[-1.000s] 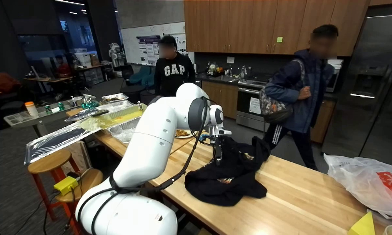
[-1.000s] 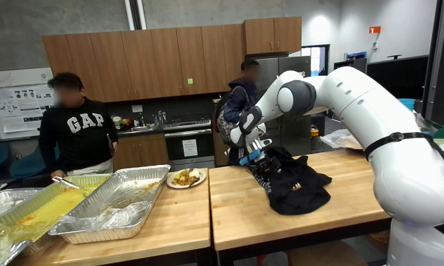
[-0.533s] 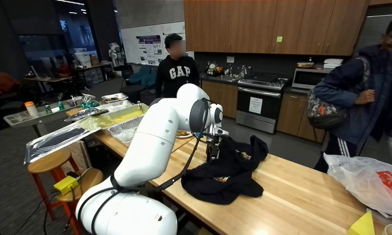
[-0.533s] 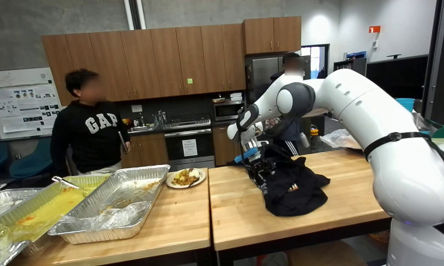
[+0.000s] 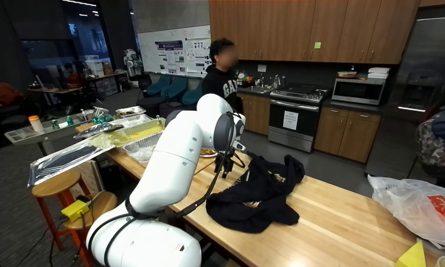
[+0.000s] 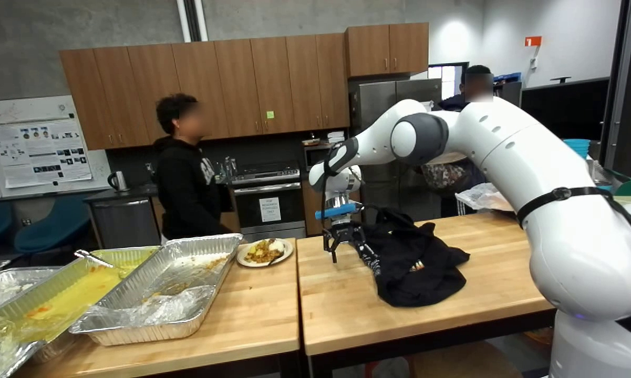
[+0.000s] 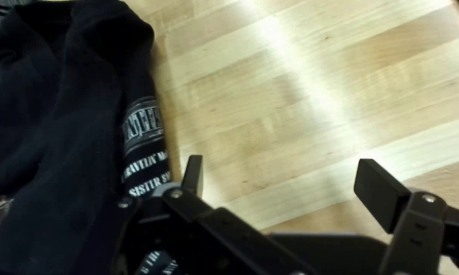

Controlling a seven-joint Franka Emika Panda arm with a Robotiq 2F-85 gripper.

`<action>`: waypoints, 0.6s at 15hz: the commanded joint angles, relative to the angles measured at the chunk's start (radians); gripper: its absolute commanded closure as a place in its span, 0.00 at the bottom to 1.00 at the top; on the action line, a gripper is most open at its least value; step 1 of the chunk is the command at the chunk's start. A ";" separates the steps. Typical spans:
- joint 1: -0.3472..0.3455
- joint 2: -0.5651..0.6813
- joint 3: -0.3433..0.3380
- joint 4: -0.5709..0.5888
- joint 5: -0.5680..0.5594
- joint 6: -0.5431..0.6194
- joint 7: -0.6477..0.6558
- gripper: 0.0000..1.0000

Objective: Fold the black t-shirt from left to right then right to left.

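A large black cloth t-shirt (image 5: 263,194) with small patches of orange-and-white print lies bunched in loose folds on a light striped wooden surface (image 5: 329,222), as both exterior views show. A white jointed robot arm (image 6: 536,173) reaches over that surface, a bright blue strip (image 6: 336,211) at its wrist, and its black metal fingers (image 7: 380,194) point downward just beside the t-shirt. The fingers are released and spread wide, with bare wood visible through the gap between them in the wrist view. One of them sits along the edge of the cloth where white printed lettering (image 7: 145,164) runs in rows; whether it touches the fabric cannot be told. A translucent white plastic bag with red print (image 5: 404,200) lies at the edge of the surface, well apart from the t-shirt. On an adjoining wooden surface (image 6: 262,310), a round pale plate of food (image 6: 241,257) lies near a long rectangular silver foil tray (image 6: 142,333) with crimped walls. Beyond the surfaces stands a dark-haired person in a black sweatshirt (image 6: 181,194), face blurred and turned to the side.
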 commanded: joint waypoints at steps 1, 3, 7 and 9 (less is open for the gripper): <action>-0.018 -0.128 -0.014 -0.103 0.041 0.100 -0.107 0.00; -0.041 -0.210 -0.042 -0.175 0.045 0.170 -0.128 0.00; -0.080 -0.341 -0.124 -0.306 0.023 0.291 -0.057 0.00; -0.081 -0.360 -0.167 -0.338 -0.015 0.323 0.011 0.00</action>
